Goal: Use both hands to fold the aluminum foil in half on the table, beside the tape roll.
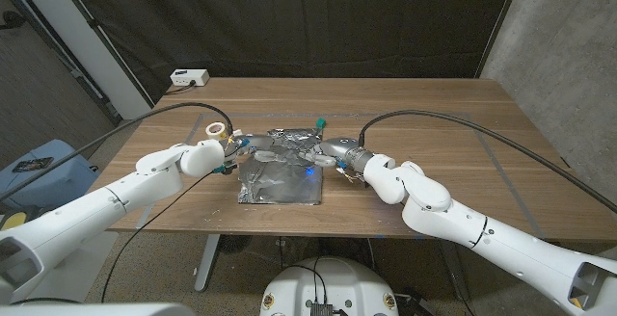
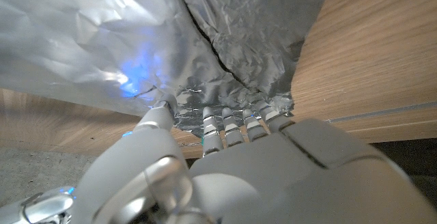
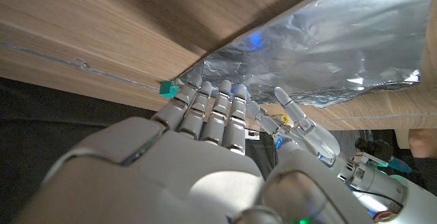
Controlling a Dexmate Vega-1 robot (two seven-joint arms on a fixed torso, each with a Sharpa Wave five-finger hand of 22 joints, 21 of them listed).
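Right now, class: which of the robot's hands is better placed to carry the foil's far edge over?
Neither alone. The left hand and right hand each grip a far corner of the aluminum foil, so probably both together.

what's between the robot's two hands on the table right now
In the head view, the crumpled silver aluminum foil sheet spans the stretch between the left hand and the right hand; both grip its far edge.

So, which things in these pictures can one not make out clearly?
- Tape roll, head view: partly hidden behind the left hand.
- Part of the aluminum foil, head view: covered by both hands.
- Small green thing, head view: too small to identify.
- Foil in both wrist views: cut off by the picture edges.
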